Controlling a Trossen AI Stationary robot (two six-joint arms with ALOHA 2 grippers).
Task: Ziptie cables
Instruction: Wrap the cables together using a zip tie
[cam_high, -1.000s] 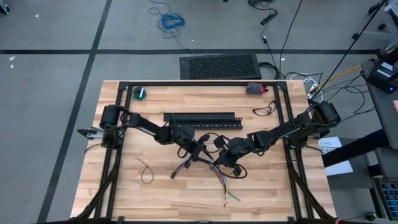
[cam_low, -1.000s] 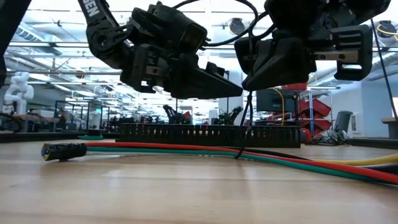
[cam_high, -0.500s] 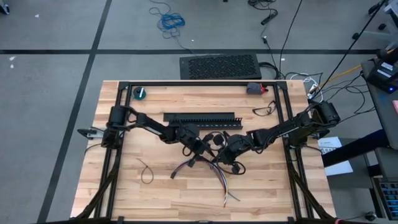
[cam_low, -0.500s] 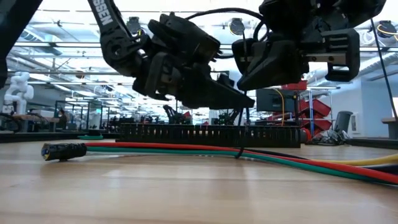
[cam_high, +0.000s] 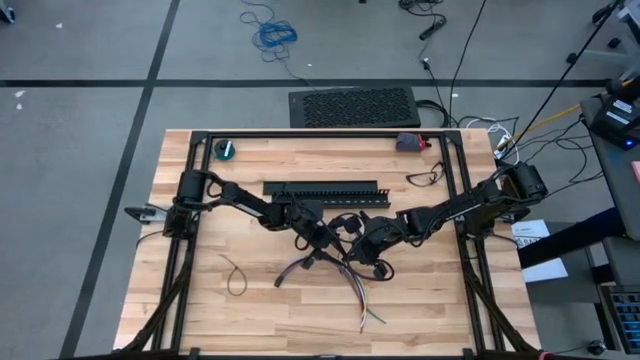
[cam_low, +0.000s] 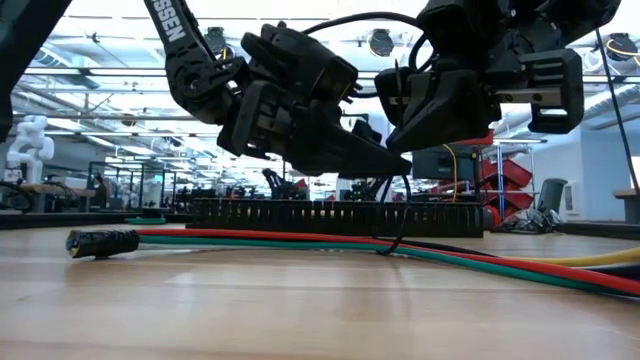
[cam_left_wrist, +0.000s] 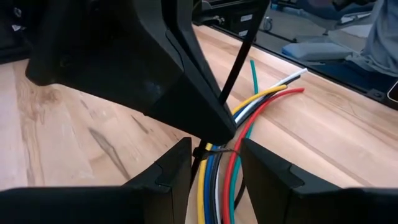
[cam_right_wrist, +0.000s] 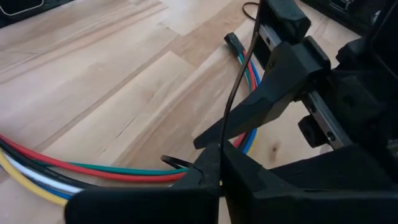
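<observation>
Seen in wrist and low views: thin dark ziptie (cam_left_wrist: 239, 59) looped round coloured cables (cam_left_wrist: 221, 180); right gripper (cam_right_wrist: 214, 163) pinching its tail, left gripper (cam_left_wrist: 214, 168) part-open astride.

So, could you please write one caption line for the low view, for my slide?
Both grippers meet above the cables: right gripper shut on the ziptie, left gripper beside it.

Both arms are matte black, built of blocky jointed segments. The left arm (cam_low: 185, 45) carries white lettering, and thin black cords loop over its wrist. The fingers (cam_left_wrist: 165, 177) are wedge-shaped black plastic.
</observation>
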